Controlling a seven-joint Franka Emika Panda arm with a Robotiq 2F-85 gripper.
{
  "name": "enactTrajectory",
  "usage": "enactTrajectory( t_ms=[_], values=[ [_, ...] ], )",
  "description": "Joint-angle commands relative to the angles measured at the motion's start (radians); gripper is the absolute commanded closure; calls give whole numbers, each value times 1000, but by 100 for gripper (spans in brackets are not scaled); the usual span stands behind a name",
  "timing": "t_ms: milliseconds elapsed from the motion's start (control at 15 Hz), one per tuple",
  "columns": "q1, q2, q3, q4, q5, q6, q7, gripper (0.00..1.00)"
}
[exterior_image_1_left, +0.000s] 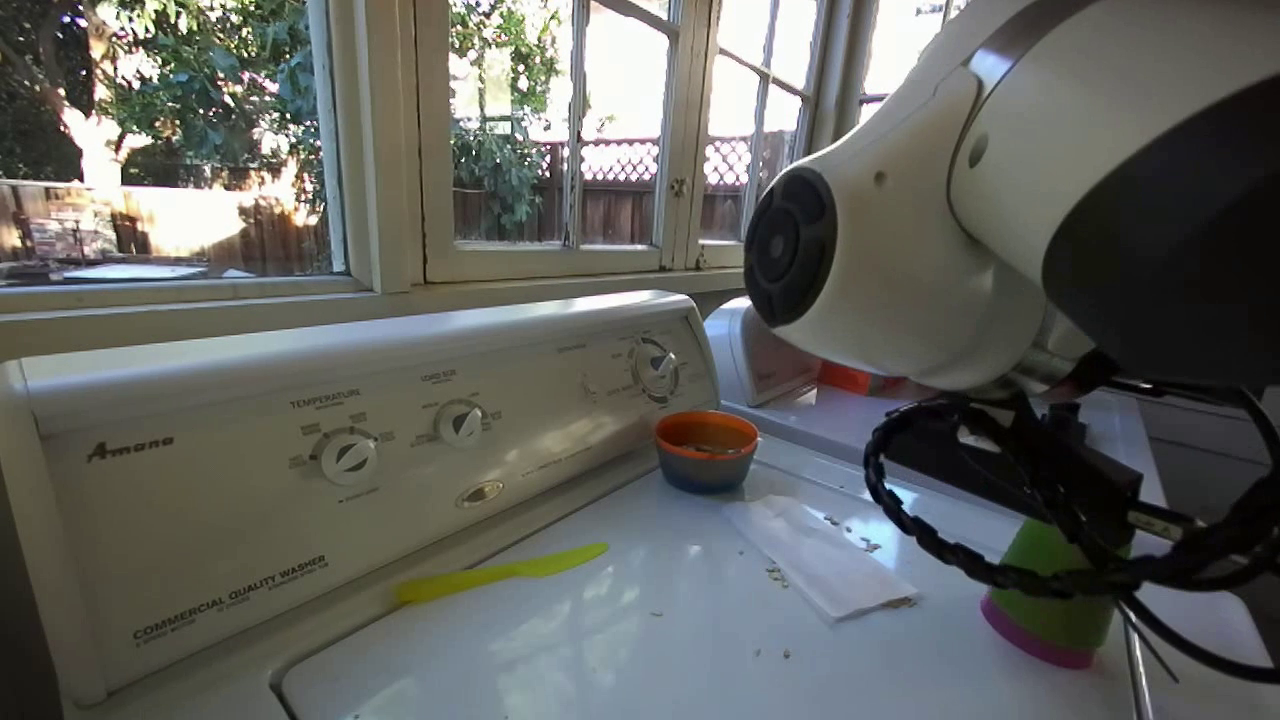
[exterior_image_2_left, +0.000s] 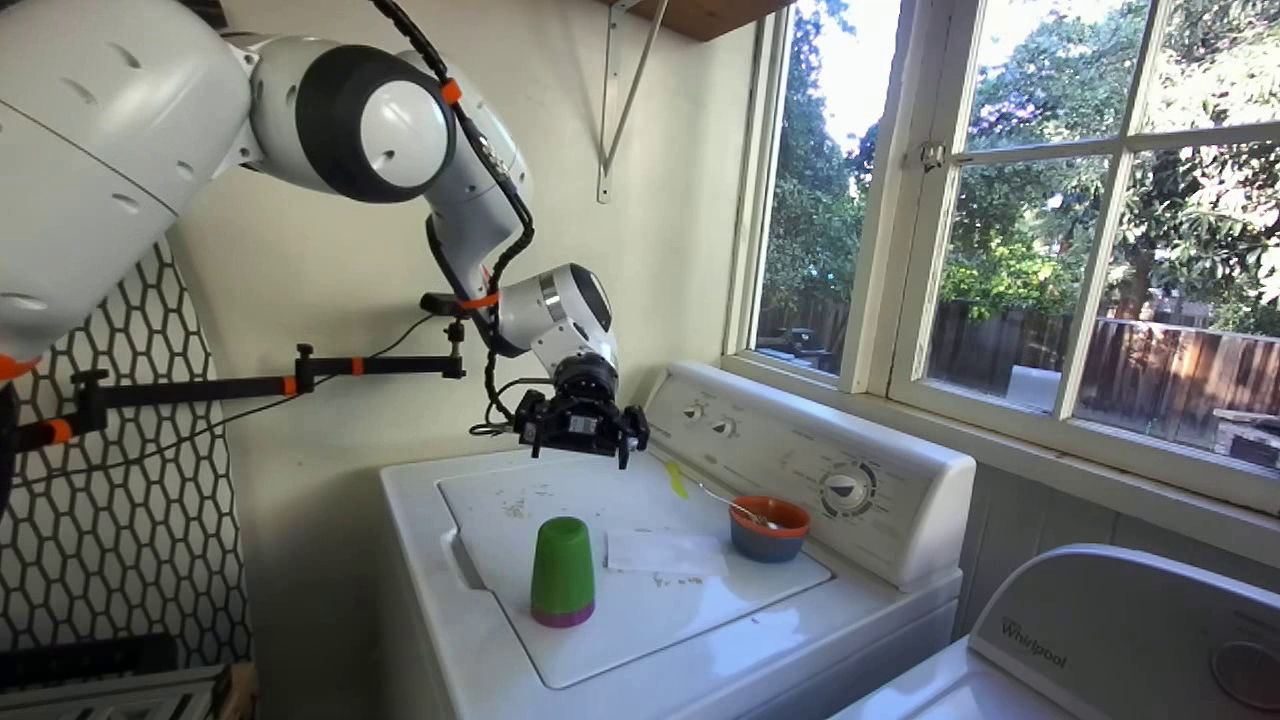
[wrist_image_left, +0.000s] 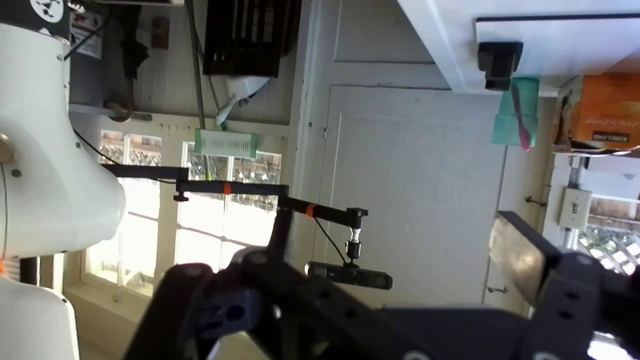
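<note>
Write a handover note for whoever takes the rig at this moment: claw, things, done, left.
Claw: open, holding nothing, raised clear of the washer lid.
Things: green cup upside down on the lid; white napkin between it and the orange-rimmed bowl; yellow-green knife near the control panel.
Done: a metal utensil rests in the bowl.
Left: small bits lie scattered around the napkin; nothing is gripped.

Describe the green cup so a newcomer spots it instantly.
Start at the white Amana washer and look on its lid. The cup stands there, across the white napkin from the orange-rimmed bowl. Unlike those low neighbours, it is tall and green, narrows toward the top, and has a purple band around its base.
</note>
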Motion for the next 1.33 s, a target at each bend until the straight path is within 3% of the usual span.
enactTrajectory(
  t_ms=[0,933,1267],
  values=[
    [-52,-128,22,-129,106,147,76,0],
    [-121,-480,67,-518,198,566,192,0],
    [-149,-610,76,-635,289,678,182,0]
  ],
)
